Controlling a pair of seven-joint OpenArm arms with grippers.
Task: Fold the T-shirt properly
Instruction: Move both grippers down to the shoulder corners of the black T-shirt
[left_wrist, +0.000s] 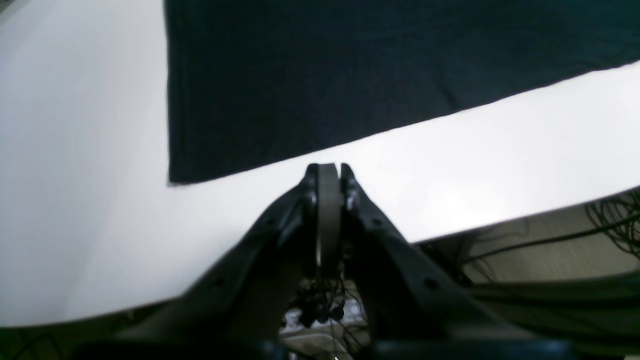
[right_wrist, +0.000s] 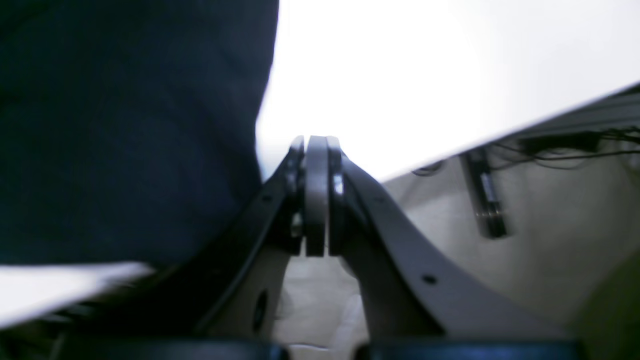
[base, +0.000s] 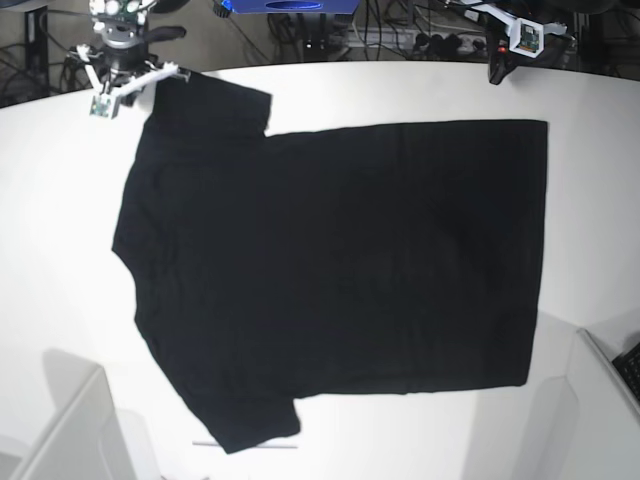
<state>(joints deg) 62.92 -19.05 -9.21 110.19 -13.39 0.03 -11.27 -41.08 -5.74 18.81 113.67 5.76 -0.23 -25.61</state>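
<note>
The T-shirt (base: 330, 270) lies spread flat on the white table (base: 60, 250), plain black side up, its collar end toward the base view's left and its hem toward the right. One short sleeve reaches to the far left corner and the other to the near edge of the table.

My left gripper (left_wrist: 328, 167) has its jaws pressed together with nothing between them. It hangs over bare table just off the T-shirt (left_wrist: 350, 75), near a hem corner, and does not touch the cloth. In the base view it sits at the far right (base: 497, 72), beyond the table's far edge or right at it; I cannot tell which.

My right gripper (right_wrist: 316, 140) is also pressed together and holds nothing. It is close beside the dark cloth (right_wrist: 125, 125), which fills the left of my right wrist view; that view is blurred, so whether the fingers brush the fabric I cannot tell. In the base view it is at the far left (base: 120, 85), by the sleeve.
</note>
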